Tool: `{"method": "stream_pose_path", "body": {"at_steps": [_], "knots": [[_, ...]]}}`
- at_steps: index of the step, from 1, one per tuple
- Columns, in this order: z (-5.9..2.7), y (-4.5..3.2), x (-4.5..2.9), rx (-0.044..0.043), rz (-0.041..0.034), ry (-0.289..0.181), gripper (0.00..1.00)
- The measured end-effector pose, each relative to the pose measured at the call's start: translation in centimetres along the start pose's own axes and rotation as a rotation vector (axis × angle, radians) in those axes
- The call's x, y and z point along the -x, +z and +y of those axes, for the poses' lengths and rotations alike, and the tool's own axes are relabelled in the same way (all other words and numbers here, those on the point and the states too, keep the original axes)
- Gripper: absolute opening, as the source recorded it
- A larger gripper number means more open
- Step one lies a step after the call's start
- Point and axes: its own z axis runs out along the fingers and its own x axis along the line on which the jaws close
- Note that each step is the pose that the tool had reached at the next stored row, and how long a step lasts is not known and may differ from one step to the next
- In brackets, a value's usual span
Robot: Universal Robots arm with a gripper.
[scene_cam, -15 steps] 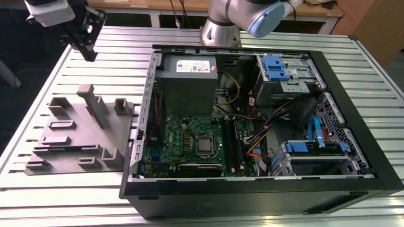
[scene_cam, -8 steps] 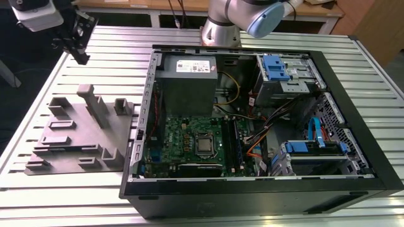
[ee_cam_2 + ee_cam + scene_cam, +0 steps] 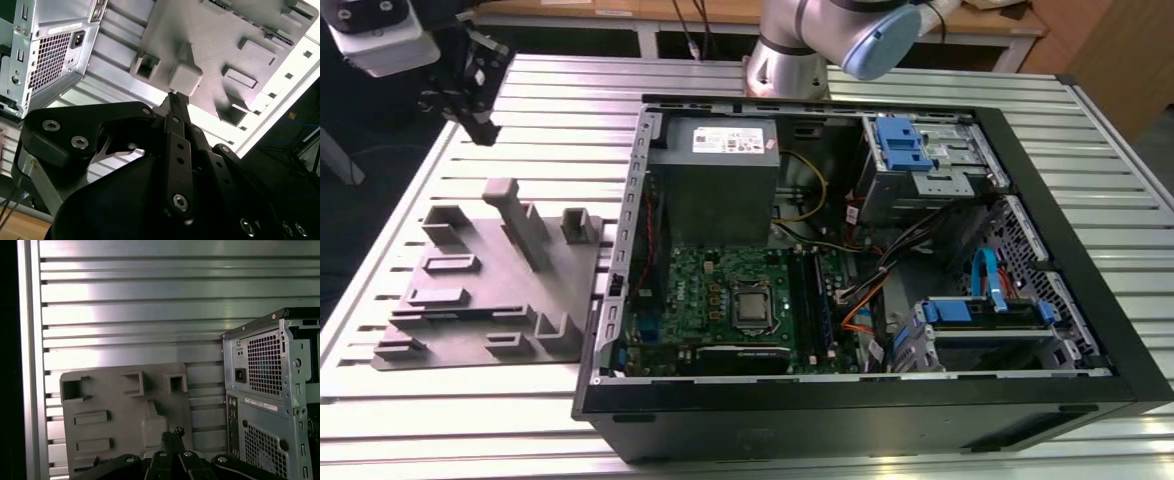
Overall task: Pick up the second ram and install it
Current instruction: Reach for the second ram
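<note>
My gripper hangs high over the table at the exterior view's far left, beyond the grey tray and well away from the open computer case. In both wrist views its black fingers are pressed together with nothing between them, and the gripper points down at the tray. The second ram is in view: the tray's long holder holds a thin dark board. On the motherboard the memory slots show as long dark strips, and I cannot tell what sits in them.
The case lies on its side on the slatted metal table, with the power supply at the back and blue drive brackets at the exterior view's right. Its perforated rear panel is next to the tray. The arm's base stands behind the case.
</note>
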Motion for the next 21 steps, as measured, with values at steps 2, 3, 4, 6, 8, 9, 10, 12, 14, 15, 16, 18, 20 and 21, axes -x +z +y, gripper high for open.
{"method": "stream_pose_path", "body": {"at_steps": [2,3,4,6,8,9,10,12,14,15,16,18,20,21], "knots": [[-0.21,0.15,-0.05,-0.0034,0.0005,0.000,0.07],[-0.33,0.24,-0.09,-0.0048,0.0010,0.000,0.07],[-0.44,0.33,-0.12,-0.0059,0.0016,-0.001,0.07],[-0.69,0.53,-0.23,-0.0079,0.0026,-0.001,0.07],[-0.88,0.73,-0.45,-0.0092,0.0032,-0.001,0.07],[-0.96,0.82,-0.61,-0.0099,0.0033,-0.001,0.07],[-1.03,0.90,-0.79,-0.0103,0.0034,-0.001,0.07],[-1.19,1.08,-1.26,-0.0106,0.0032,-0.001,0.07],[-1.34,1.25,-1.71,-0.0108,0.0032,-0.001,0.07],[-1.41,1.34,-1.93,-0.0107,0.0032,-0.001,0.07],[-1.48,1.43,-2.13,-0.0108,0.0033,-0.001,0.07],[-1.61,1.61,-2.54,-0.0108,0.0032,-0.001,0.07],[-1.75,1.78,-2.94,-0.0109,0.0032,-0.001,0.07],[-1.82,1.86,-3.12,-0.0109,0.0032,-0.001,0.07]]}}
